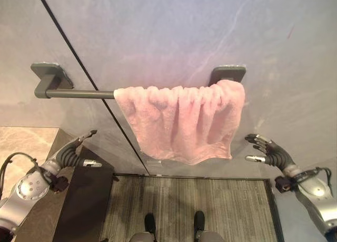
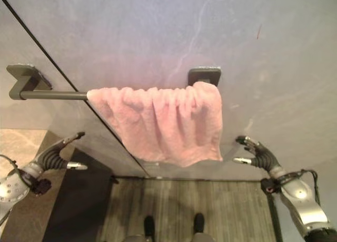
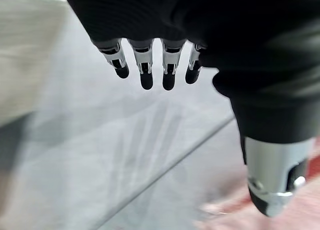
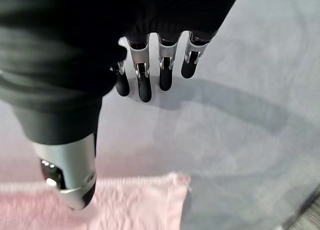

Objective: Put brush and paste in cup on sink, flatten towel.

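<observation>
A pink towel [image 1: 184, 121] is hanging bunched toward the right end of the grey rail [image 1: 79, 94] on the wall. The left robot hand [image 1: 73, 152] and right robot hand [image 1: 268, 151] are hovering low on either side, fingers released, holding nothing. Flattening well probably means pinching the towel's left edge and drawing it leftward along the rail while steadying the right edge.

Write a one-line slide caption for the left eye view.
Pink towel hangs bunched at the right end of a grey wall rail, with the open left hand and right hand on either side.
</observation>
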`<state>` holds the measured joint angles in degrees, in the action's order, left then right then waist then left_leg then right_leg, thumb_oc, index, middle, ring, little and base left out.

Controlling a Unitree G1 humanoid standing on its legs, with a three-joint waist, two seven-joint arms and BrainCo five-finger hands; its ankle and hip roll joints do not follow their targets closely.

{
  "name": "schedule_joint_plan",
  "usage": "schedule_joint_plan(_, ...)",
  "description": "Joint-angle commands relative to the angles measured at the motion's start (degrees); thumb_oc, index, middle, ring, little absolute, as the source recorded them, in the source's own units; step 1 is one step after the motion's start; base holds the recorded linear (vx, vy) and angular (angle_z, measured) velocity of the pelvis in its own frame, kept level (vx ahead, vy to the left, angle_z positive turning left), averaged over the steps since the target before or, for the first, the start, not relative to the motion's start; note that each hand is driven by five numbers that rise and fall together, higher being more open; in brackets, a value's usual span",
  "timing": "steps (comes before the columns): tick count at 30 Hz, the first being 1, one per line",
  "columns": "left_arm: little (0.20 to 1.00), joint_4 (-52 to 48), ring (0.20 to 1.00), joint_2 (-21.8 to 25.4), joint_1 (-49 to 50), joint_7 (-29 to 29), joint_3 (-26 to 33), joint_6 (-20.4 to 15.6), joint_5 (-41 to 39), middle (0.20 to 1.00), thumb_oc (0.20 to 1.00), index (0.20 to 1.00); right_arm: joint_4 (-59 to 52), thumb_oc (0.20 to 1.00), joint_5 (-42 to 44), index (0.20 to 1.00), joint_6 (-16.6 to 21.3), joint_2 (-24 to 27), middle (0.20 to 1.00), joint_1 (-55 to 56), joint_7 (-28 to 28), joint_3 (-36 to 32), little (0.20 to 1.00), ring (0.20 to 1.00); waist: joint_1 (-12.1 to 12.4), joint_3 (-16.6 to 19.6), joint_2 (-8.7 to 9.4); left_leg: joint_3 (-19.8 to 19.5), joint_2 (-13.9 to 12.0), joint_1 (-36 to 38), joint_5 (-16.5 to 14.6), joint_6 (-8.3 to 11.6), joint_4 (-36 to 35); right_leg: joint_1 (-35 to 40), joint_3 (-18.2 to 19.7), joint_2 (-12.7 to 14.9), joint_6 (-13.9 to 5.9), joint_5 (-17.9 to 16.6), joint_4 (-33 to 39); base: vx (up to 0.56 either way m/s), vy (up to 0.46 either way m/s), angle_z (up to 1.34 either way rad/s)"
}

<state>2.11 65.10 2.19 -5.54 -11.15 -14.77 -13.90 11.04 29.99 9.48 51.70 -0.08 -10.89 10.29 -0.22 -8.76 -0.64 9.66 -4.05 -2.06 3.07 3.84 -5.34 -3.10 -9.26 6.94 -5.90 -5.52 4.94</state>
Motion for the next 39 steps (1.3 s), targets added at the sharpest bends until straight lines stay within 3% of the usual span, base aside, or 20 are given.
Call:
schedule_joint_plan(1, 1.000, -6.1, 1.000, 1.8, -6.7, -2.1, -4.2, -3.7, -6.6, 1.000, 1.000, 1.000, 0.1, 1.000, 2.7, 1.000, 2.8, 0.7, 1.000, -9.4, 1.4, 4.9, 1.000, 1.000, 0.7, 3.1, 1.12, -1.3, -0.1, -4.4, 2.4, 1.27, 0.3, -0.4, 2.3, 2.5, -3.97, 1.4, -3.6, -0.05, 0.036, -0.04)
schedule_joint_plan(9, 1.000, -6.3, 1.000, -1.2, -15.0, -2.4, -14.5, -3.9, -5.1, 1.000, 1.000, 1.000, 2.0, 1.000, 1.1, 1.000, 2.7, -1.8, 1.000, -16.3, 3.0, 11.0, 1.000, 1.000, 1.0, 3.4, 2.07, -0.8, -0.1, -4.6, 2.0, 1.17, 0.3, -0.5, 2.5, 2.9, -4.47, -0.2, -1.6, 0.00, 0.018, -0.07)
schedule_joint_plan(11, 1.000, -4.7, 1.000, -4.8, -16.6, -1.6, -17.2, -3.6, -3.3, 1.000, 1.000, 1.000, 3.1, 1.000, 1.3, 1.000, 2.8, -4.4, 1.000, -18.7, 3.5, 13.0, 1.000, 1.000, 1.1, 3.7, 2.58, -0.4, -0.2, -4.4, 1.8, 1.15, 0.3, -0.4, 2.7, 3.0, -4.61, -0.5, -0.9, 0.02, 0.010, -0.06)
schedule_joint_plan(19, 1.000, -3.2, 1.000, -8.4, -16.4, 0.7, -17.3, -2.7, 0.0, 1.000, 1.000, 1.000, 2.3, 1.000, 1.1, 1.000, 2.3, -9.6, 1.000, -24.3, 5.1, 17.3, 1.000, 1.000, 2.4, 3.3, 3.61, -0.4, -0.6, -4.7, 1.7, 1.01, 0.3, -0.5, 3.1, 2.8, -4.52, -0.9, -0.2, 0.01, -0.002, -0.07)
schedule_joint_plan(28, 1.000, -2.6, 1.000, -10.3, -17.2, 1.3, -17.9, -2.5, 1.1, 1.000, 1.000, 1.000, -1.0, 1.000, 5.5, 1.000, 1.5, -10.8, 1.000, -25.0, 3.1, 19.1, 1.000, 1.000, 3.3, 3.2, 4.65, -0.9, -0.8, -5.4, 1.9, 1.11, 0.3, -0.6, 2.1, 2.7, -4.67, -1.0, 0.1, 0.00, -0.006, 0.00)
schedule_joint_plan(29, 0.827, -2.7, 0.827, -10.3, -17.3, 1.2, -18.1, -2.6, 1.3, 0.827, 0.827, 0.827, -1.4, 1.000, 5.9, 1.000, 1.4, -10.3, 1.000, -24.6, 2.8, 18.9, 1.000, 1.000, 3.4, 3.3, 4.67, -1.1, -0.8, -5.4, 1.9, 1.08, 0.3, -0.5, 2.0, 2.8, -4.71, -1.0, 0.1, 0.00, 0.000, 0.00)
schedule_joint_plan(30, 0.363, -2.6, 0.363, -10.8, -17.6, 1.3, -18.5, -2.6, 1.7, 0.363, 0.363, 0.363, -1.7, 0.624, 5.7, 0.624, 1.3, -9.9, 0.624, -24.2, 2.6, 18.6, 0.624, 0.624, 3.4, 3.4, 4.73, -1.3, -0.8, -5.4, 1.9, 1.05, 0.3, -0.4, 1.9, 2.8, -4.71, -1.0, 0.1, 0.06, 0.003, 0.02)
schedule_joint_plan(31, 0.200, -2.2, 0.200, -12.6, -18.2, 1.2, -19.7, -2.3, 2.6, 0.200, 0.200, 0.200, -1.4, 0.200, 4.5, 0.200, 0.9, -9.5, 0.200, -23.6, 2.4, 18.6, 0.200, 0.200, 3.5, 3.9, 4.89, -1.6, -0.8, -5.2, 1.7, 0.95, 0.3, -0.1, 1.7, 2.9, -4.77, -0.9, 0.1, 0.06, 0.003, 0.04)
schedule_joint_plan(39, 0.200, -2.7, 0.200, -15.5, -14.9, 1.7, -17.3, -1.2, 3.2, 0.200, 0.200, 0.200, -2.0, 0.200, 0.9, 0.200, 0.7, -12.7, 0.200, -21.9, 5.9, 15.8, 0.200, 0.200, 3.2, 5.1, 4.96, -1.3, -1.0, -3.8, 1.1, 0.82, 0.3, 1.0, 2.1, 2.7, -4.48, -0.2, 0.1, 0.02, 0.006, 0.05)
